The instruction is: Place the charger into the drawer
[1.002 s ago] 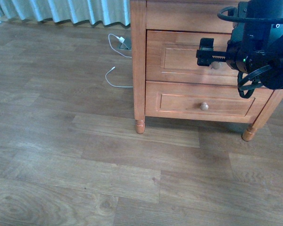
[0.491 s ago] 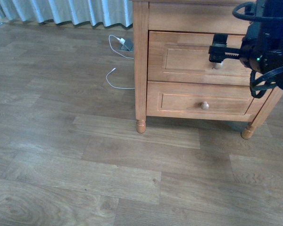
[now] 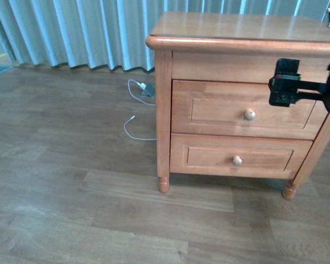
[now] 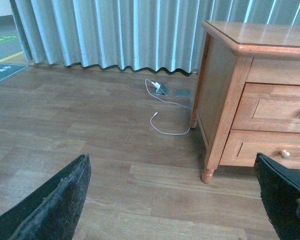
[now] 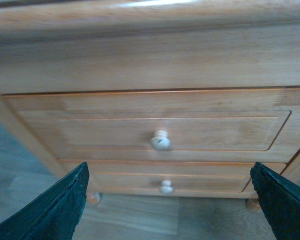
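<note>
Change: right gripper (image 3: pixel 286 82) is lifting off the knob (image 3: pixel 249 114).
Drawer (image 3: pixel 245 109): staying closed.
Grippers: both spreading wide, empty.

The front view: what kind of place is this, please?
Probably a bedroom or similar home room: a wooden nightstand with two knobbed drawers stands on wood-look flooring, pale pleated curtains hang to the floor, and a white plug with cable lies near them.
</note>
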Tool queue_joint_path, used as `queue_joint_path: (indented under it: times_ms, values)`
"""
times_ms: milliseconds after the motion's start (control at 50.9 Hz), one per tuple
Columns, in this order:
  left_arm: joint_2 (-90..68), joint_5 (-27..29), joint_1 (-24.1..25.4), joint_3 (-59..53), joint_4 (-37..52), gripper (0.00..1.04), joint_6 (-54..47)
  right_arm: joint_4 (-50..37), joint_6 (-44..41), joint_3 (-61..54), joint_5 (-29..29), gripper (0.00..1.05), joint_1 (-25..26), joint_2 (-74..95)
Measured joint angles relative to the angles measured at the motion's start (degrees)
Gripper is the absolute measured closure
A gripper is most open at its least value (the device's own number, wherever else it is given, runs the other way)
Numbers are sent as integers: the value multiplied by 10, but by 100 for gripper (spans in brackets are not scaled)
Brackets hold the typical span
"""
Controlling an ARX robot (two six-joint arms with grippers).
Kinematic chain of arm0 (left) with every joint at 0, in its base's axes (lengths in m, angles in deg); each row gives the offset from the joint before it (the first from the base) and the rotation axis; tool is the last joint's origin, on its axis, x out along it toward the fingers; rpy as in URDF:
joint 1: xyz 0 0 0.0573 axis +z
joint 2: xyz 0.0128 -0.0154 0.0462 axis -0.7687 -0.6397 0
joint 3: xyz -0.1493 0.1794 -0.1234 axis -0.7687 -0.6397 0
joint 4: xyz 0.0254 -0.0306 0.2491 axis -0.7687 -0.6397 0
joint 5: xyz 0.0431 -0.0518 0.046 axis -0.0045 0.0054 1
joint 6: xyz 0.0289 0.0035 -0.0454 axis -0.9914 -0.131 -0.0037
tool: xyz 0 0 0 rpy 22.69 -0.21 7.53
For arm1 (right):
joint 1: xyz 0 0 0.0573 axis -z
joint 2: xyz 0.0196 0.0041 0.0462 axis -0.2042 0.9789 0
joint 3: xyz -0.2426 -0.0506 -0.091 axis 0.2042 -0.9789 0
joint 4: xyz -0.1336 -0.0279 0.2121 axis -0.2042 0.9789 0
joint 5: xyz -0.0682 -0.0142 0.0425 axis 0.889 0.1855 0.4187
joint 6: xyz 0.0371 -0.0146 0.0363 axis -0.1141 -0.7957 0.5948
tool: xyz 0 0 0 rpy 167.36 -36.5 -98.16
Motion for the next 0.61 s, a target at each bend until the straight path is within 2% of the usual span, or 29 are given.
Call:
queue_joint_path:
  times_ms: [79,314,452,609]
  values:
    - [0,0,0,0,0,6,0,42,-1,-68,-41,8,7,-113]
    - [0,0,0,0,0,6,0,183,-2,-203,-95,8,48,-409]
    - [0,0,0,0,0,6,0,325,6,-262,-161,8,129,-626]
    - [0,0,0,0,0,6,0,417,23,-291,-183,8,198,-746]
